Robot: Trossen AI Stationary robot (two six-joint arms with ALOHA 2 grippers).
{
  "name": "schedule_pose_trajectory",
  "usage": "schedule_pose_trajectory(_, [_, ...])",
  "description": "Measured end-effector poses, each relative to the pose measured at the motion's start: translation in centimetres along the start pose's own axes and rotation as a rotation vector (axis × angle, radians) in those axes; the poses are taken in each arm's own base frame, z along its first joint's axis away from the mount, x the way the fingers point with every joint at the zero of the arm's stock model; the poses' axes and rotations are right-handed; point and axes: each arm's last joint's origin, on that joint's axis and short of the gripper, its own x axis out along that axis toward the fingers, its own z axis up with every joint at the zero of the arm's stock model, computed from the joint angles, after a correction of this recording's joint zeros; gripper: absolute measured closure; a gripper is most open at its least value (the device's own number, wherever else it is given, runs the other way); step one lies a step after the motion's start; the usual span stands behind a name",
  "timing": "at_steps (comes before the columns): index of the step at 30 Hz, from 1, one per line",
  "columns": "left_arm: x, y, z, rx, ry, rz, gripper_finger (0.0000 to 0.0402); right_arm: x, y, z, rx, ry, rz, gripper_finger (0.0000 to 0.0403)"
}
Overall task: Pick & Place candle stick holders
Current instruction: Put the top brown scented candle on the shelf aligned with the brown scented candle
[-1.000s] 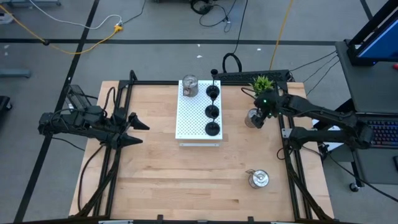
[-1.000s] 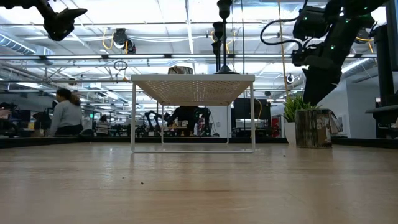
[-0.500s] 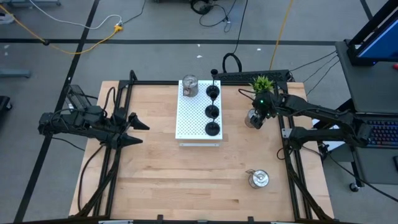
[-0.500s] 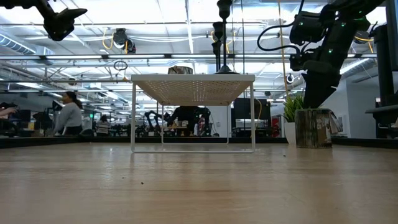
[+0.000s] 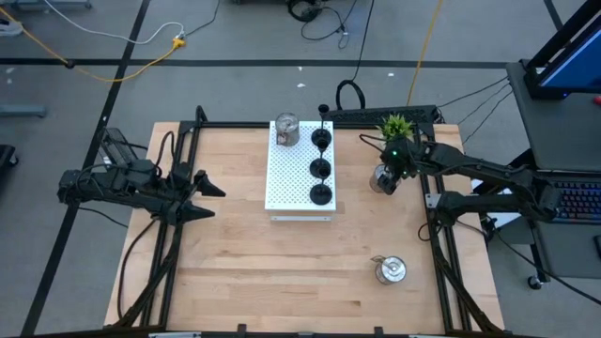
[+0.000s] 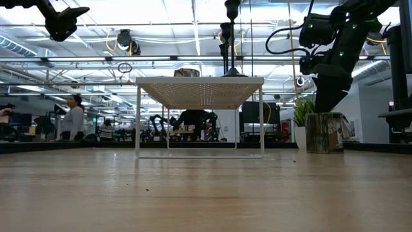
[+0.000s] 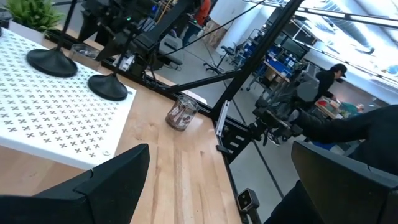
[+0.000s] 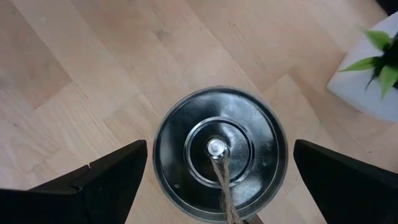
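Observation:
A white perforated stand (image 5: 293, 178) carries one silver holder (image 5: 286, 130) and three black holders (image 5: 321, 139) (image 5: 320, 169) (image 5: 321, 195) in a row. A second silver holder (image 5: 381, 178) stands on the table right of the stand. My right gripper (image 8: 221, 183) is open above it, pointing down. Its fingers (image 8: 102, 183) stand on either side of the holder's round top (image 8: 221, 152), apart from it. A third silver holder (image 5: 390, 269) stands at the near right. My left gripper (image 5: 208, 200) is open and empty at the table's left.
A small green plant in a white pot (image 5: 396, 125) stands just beyond the right gripper. A black cable (image 5: 349, 92) and metal frame rails (image 5: 437, 235) run along the table's edges. Bare wood lies in the near middle (image 5: 282, 272). People show in the room behind (image 6: 72, 119).
My right gripper has come down a little over the silver holder, then kept still. The holders have not moved.

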Motion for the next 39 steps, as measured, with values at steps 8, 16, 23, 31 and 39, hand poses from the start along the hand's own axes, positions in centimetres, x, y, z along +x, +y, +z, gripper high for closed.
schedule_pose_trajectory(8, [0.0,-0.1,0.0,0.001,0.011,-0.029,0.0002,2.3,-0.2,0.4,0.0,0.115,0.021,0.0003])
schedule_pose_trajectory(16, [0.0,-0.1,0.0,0.0,0.013,-0.032,0.0002,2.9,-0.4,0.5,-0.01,0.132,0.022,0.0003])
schedule_pose_trajectory(23, [0.0,-0.1,0.0,0.004,0.013,-0.031,0.0002,2.9,-0.4,0.5,-0.007,0.132,0.016,0.0003])
schedule_pose_trajectory(31, [0.0,-0.1,0.0,0.011,0.014,-0.032,0.0002,2.9,-0.7,0.6,-0.005,0.123,-0.079,0.0003])
schedule_pose_trajectory(39, [0.0,-0.1,0.0,0.012,0.014,-0.032,0.0002,2.9,-0.7,0.6,0.005,0.121,-0.085,0.0003])
